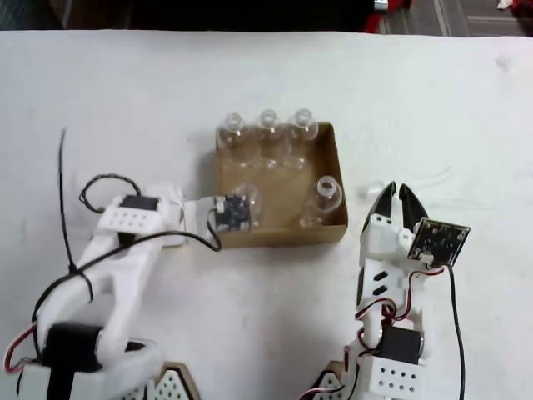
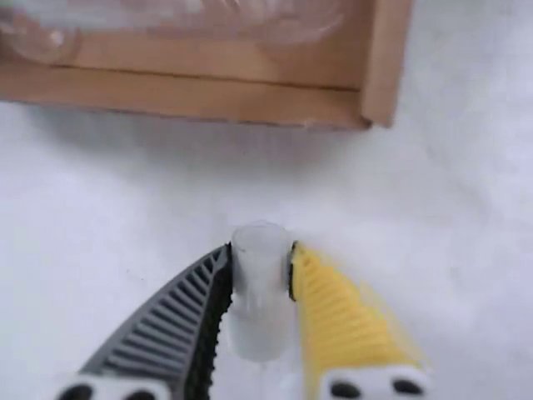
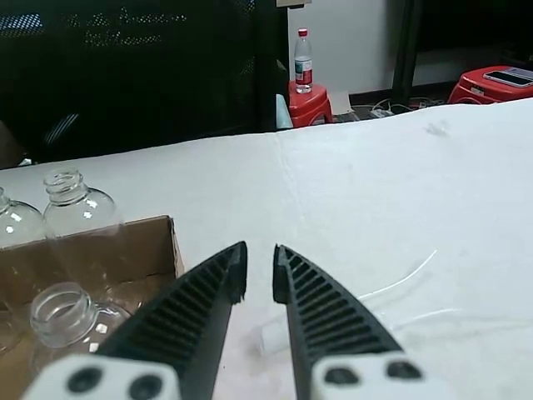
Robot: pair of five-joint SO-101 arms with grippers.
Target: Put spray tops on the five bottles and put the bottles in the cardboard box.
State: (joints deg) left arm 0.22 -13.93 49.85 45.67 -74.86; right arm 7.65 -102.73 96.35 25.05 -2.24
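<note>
The cardboard box (image 1: 337, 179) holds three clear open-necked bottles along its far wall (image 1: 268, 127), one in its right corner (image 1: 323, 198) and one by its left wall (image 1: 246, 200). My left gripper (image 1: 200, 215) sits just outside the box's left wall, largely under its camera board. In the left wrist view the left gripper (image 2: 261, 271) is shut on a translucent white spray top (image 2: 260, 292), with the box wall (image 2: 208, 96) ahead. My right gripper (image 1: 398, 198) rests right of the box, narrowly open and holding nothing (image 3: 259, 271). A spray top (image 3: 271, 337) lies on the table beneath it.
Thin clear dip tubes (image 3: 404, 283) lie on the white table right of the box (image 1: 433, 177). Bottles (image 3: 71, 200) and the box corner (image 3: 171, 242) appear in the right wrist view. Cables trail from the left arm (image 1: 92, 196). Red stools stand beyond the table's far edge.
</note>
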